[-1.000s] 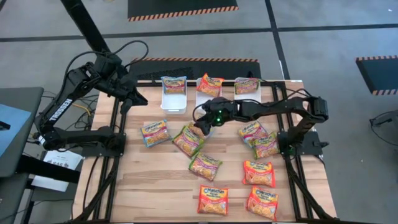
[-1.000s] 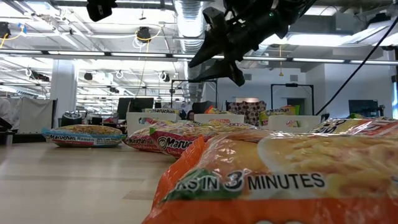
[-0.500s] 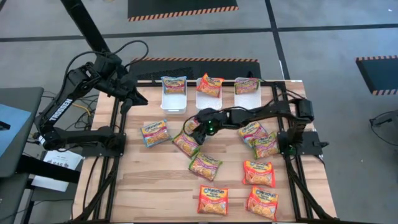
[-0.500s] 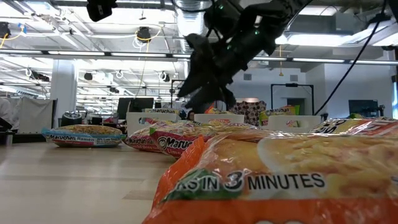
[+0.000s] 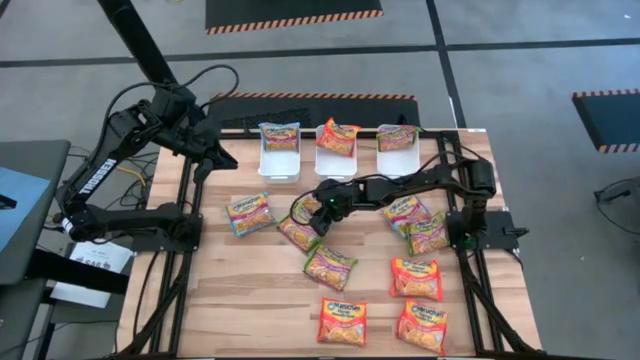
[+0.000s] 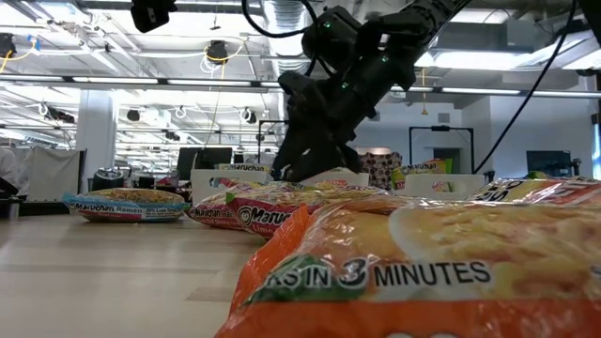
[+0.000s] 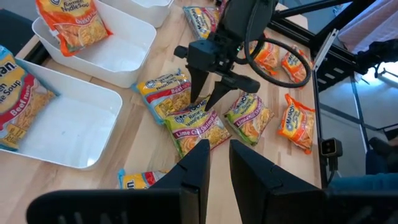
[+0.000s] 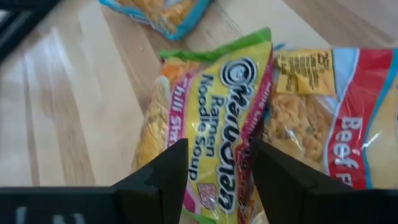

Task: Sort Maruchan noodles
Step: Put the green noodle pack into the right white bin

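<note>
A pale wooden table (image 5: 260,300) is carrying three white trays (image 5: 279,160) lined up along its far edge, each one holding a single packet. Maruchan noodles (image 5: 342,322) are lying scattered flat on the bare wood nearer the camera: orange-red packets sitting toward the near right corner, green-yellow ones in the middle, two of them overlapping, and a blue-edged packet (image 5: 249,212) resting apart on the left.

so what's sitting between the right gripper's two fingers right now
In the right wrist view, the right gripper stands open over a green-yellow lime chili shrimp packet; that packet shows between its fingers.
</note>
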Tool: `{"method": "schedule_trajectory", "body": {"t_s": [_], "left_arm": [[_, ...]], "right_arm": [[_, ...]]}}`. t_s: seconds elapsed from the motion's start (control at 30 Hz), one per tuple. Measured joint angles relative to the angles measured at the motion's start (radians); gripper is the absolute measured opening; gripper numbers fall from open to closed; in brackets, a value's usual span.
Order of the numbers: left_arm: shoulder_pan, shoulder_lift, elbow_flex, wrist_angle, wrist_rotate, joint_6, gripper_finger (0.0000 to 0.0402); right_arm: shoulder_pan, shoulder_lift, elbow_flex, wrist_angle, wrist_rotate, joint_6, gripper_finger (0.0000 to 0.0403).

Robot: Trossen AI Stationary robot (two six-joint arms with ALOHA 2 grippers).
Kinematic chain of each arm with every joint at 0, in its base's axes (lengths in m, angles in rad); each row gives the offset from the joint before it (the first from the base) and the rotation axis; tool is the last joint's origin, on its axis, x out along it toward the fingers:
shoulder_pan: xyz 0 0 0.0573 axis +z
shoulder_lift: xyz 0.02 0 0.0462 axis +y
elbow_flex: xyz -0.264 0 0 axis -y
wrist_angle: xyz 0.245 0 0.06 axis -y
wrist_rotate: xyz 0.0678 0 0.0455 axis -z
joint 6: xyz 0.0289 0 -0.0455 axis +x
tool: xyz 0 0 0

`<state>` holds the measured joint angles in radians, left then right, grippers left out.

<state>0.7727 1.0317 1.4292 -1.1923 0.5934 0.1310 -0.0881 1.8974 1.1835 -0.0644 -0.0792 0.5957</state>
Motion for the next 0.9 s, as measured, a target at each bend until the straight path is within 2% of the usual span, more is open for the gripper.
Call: {"method": "schedule_trajectory", "body": {"t_s": [0.43, 0.57, 0.9], "left_arm": [[0.0, 0.0, 0.0, 0.0, 0.001, 0.008, 0.0047], [0.0, 0.0, 0.0, 0.0, 0.001, 0.008, 0.0047], [0.0, 0.0, 0.0, 0.0, -0.001, 0.007, 0.0047]], "right_arm": [[0.01, 0.009, 0.0, -0.068, 0.013, 0.033, 0.0198], [0.007, 0.04, 0.0, -0.061, -0.007, 0.062, 0.0198], [0.028, 0.157, 0.104, -0.091, -0.068, 0.089, 0.0193]]}}
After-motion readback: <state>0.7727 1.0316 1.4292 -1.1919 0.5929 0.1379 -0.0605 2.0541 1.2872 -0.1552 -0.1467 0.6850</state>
